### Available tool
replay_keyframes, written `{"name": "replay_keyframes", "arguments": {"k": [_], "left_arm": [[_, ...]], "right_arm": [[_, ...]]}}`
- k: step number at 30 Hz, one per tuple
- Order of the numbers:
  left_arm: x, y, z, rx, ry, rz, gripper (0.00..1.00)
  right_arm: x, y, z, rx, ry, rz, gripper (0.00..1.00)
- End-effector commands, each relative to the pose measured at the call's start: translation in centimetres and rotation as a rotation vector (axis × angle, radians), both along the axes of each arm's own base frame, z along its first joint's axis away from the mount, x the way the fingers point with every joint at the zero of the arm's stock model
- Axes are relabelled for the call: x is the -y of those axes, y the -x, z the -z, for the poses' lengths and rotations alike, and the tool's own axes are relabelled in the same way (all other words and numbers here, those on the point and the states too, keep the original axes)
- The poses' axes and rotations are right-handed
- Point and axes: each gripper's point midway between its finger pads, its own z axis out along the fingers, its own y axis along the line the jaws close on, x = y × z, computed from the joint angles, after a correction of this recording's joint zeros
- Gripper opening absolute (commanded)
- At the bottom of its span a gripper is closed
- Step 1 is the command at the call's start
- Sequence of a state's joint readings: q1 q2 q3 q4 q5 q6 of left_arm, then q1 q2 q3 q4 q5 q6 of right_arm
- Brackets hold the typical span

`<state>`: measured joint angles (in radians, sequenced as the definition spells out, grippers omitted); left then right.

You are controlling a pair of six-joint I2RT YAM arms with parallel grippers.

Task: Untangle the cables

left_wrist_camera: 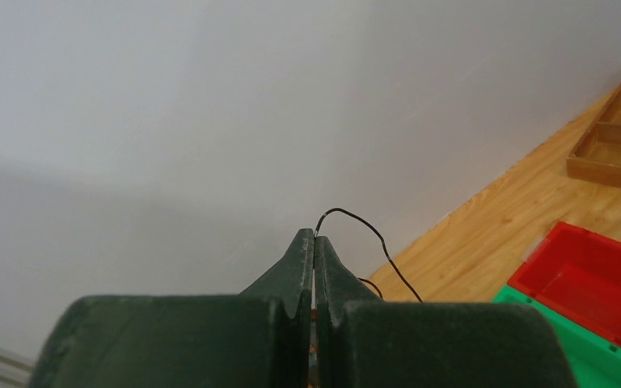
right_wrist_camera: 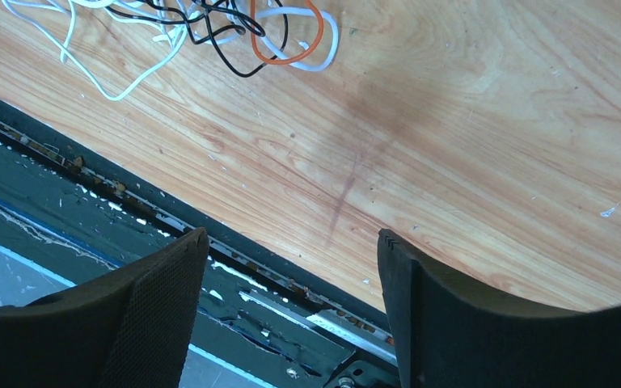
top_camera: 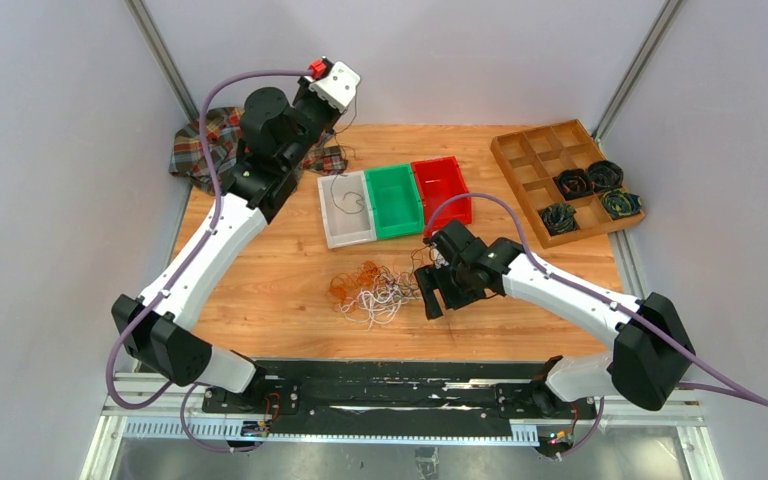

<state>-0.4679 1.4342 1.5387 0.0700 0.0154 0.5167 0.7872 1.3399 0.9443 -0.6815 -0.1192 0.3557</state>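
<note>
Top external: left end effector (left_wrist_camera: pixel 314 242) clamped on black cable (left_wrist_camera: pixel 368 225) above clear bin (top_camera: pixel 352 230). Beside cables (top_camera: pixel 370 288) on worktop (top_camera: pixel 260 290), right end effector (right_wrist_camera: pixel 291 242) apart.

Cables (top_camera: pixel 370 290): a loose tangled bunch of thin orange, white and black strands, lying flat at mid wooden table (top_camera: pixel 260 290). One black strand (left_wrist_camera: pixel 364 226) is separate, pinched in the left gripper (left_wrist_camera: pixel 314 236) and raised, its lower loop in the clear bin (top_camera: pixel 350 232).

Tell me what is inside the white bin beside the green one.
The white bin holds one thin black cable, looped on its floor; a strand seems to rise to the left gripper, whose jaws are shut on it. Nothing else shows inside; nothing covers the floor.
</note>
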Motion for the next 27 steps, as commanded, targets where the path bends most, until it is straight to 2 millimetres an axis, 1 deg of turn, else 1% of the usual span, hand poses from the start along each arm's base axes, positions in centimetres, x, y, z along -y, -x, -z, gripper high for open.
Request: {"name": "replay_keyframes", "arguments": {"k": [1, 4, 7, 10, 16, 18, 21, 23, 26, 27], "left_arm": [[0.4, 0.0, 4.9, -0.135, -0.034, 0.007, 0.0], [0.6, 0.4, 9.3, -0.255, -0.088, 0.015, 0.0], [0.8, 0.5, 12.2, -0.325, -0.098, 0.021, 0.0], [1.4, 0.0, 14.1, -0.354, -0.114, 0.037, 0.0], [2.0, -3.1, 15.1, -0.358, -0.141, -0.006, 0.0], [2.4, -3.6, 15.4, -0.37, -0.116, 0.002, 0.0], [3.5, -3.9, 15.4, -0.396, -0.058, 0.04, 0.0], [4.3, -4.1, 15.0, -0.403, -0.021, 0.066, 0.01], [5.2, -5.0, 13.0, -0.39, 0.033, 0.083, 0.0], [5.4, -5.4, 12.7, -0.389, 0.048, 0.088, 0.0]], "right_arm": [[0.1, 0.1, 0.3, 0.0, 0.002, 0.021, 0.76], [0.5, 0.0, 0.8, -0.002, 0.024, 0.035, 0.76], [0.2, -0.1, 1.0, -0.007, 0.02, 0.042, 0.76], [-0.1, -0.3, 0.7, -0.007, 0.011, 0.044, 0.76], [-0.1, -0.1, 0.6, -0.013, 0.002, 0.051, 0.76], [0.0, 0.1, 0.8, -0.019, 0.004, 0.052, 0.76], [0.1, 0.2, 1.0, -0.022, 0.008, 0.053, 0.76], [0.1, 0.3, 1.0, -0.024, 0.009, 0.054, 0.76], [-0.2, 0.3, 0.7, -0.029, -0.004, 0.045, 0.76], [-0.3, 0.2, 0.7, -0.025, -0.007, 0.041, 0.76]]}}
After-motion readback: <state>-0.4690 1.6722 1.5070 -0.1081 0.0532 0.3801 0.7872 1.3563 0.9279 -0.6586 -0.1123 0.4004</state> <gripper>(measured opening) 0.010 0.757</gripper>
